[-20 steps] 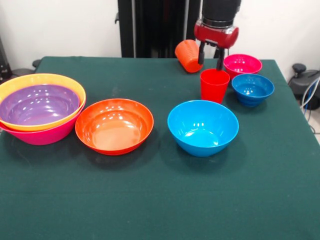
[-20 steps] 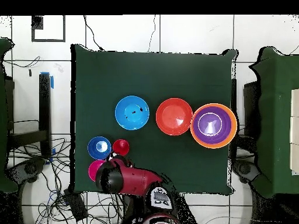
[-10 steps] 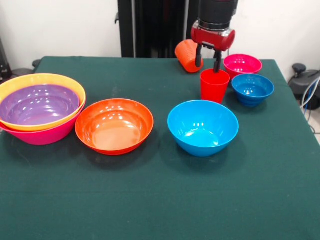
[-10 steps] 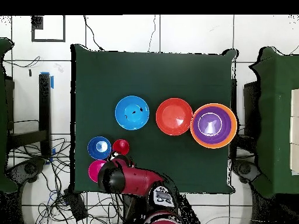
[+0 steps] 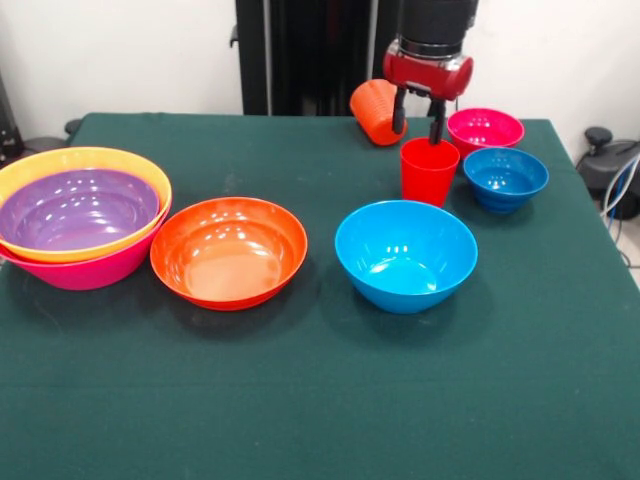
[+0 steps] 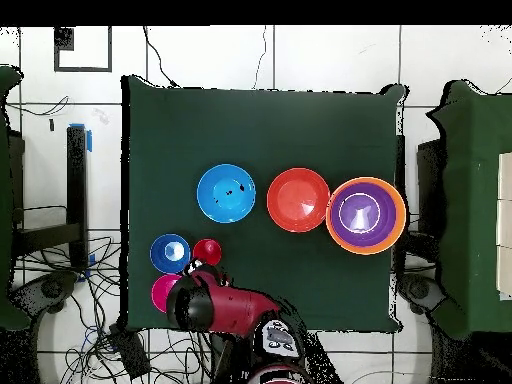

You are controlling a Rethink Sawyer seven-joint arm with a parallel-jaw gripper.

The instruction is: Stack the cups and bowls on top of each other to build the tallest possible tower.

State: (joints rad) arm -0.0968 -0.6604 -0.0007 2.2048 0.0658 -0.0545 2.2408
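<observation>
My gripper point(image 5: 418, 121) hangs with fingers spread, holding nothing, over the far rim of the upright red plastic tumbler point(image 5: 429, 171) between the tipped-over orange tumbler point(image 5: 375, 111) and small magenta bowl point(image 5: 485, 130); off-centre closing could topple it

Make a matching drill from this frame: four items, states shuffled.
Items:
1. purple bowl
2. orange cup
3. red cup
4. medium blue bowl

States:
A. upright, under the pincer
B. alone on the cloth, at the front
C. nested in the yellow-orange bowl
D. tipped on its side

Pairs: 1-C, 2-D, 3-A, 4-B
</observation>
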